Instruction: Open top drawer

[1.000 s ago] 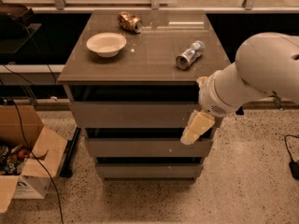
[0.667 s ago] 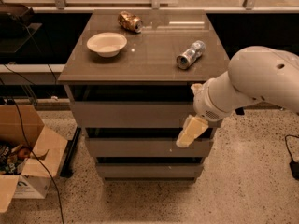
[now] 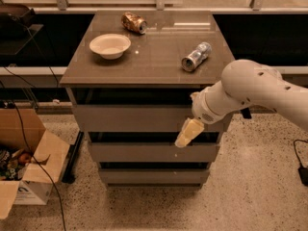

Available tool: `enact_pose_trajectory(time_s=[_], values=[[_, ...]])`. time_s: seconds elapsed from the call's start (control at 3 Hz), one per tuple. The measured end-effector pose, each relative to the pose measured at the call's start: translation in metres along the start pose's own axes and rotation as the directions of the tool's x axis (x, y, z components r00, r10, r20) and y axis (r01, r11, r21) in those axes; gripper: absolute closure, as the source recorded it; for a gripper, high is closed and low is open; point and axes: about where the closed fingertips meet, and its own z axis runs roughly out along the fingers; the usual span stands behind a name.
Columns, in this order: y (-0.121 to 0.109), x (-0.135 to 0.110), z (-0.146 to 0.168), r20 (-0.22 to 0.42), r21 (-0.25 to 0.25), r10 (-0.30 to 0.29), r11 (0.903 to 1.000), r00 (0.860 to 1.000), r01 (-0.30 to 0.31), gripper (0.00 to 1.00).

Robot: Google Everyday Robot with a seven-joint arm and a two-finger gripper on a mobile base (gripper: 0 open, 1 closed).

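The top drawer [image 3: 134, 118] is the uppermost grey-brown front under the cabinet's tabletop [image 3: 154, 57], and it sits closed, flush with the two fronts below. My gripper [image 3: 187, 134], with cream-coloured tips, hangs from the white arm [image 3: 250, 90] coming in from the right. It is in front of the right part of the cabinet, pointing down-left. Its tip lies over the lower edge of the top drawer and the dark gap above the middle drawer [image 3: 144, 152].
On the tabletop stand a white bowl [image 3: 109, 45], a brown crushed can [image 3: 134, 22] and a silver can [image 3: 196, 57] lying on its side. An open cardboard box [image 3: 29, 170] and cables are on the floor at left. A black plug [image 3: 303, 174] lies at right.
The arm has swung left, carrying the gripper leftward across the drawer fronts. The drawers have not moved.
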Motion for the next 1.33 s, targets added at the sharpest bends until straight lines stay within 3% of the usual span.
enact_pose_trajectory(time_s=[0.67, 1.33], values=[[-0.045, 0.028, 0.064, -0.015, -0.064, 0.007, 0.9979, 1.0, -0.008, 0.0], [-0.031, 0.035, 0.074, -0.087, -0.124, 0.019, 0.9919, 0.996, -0.029, 0.42]])
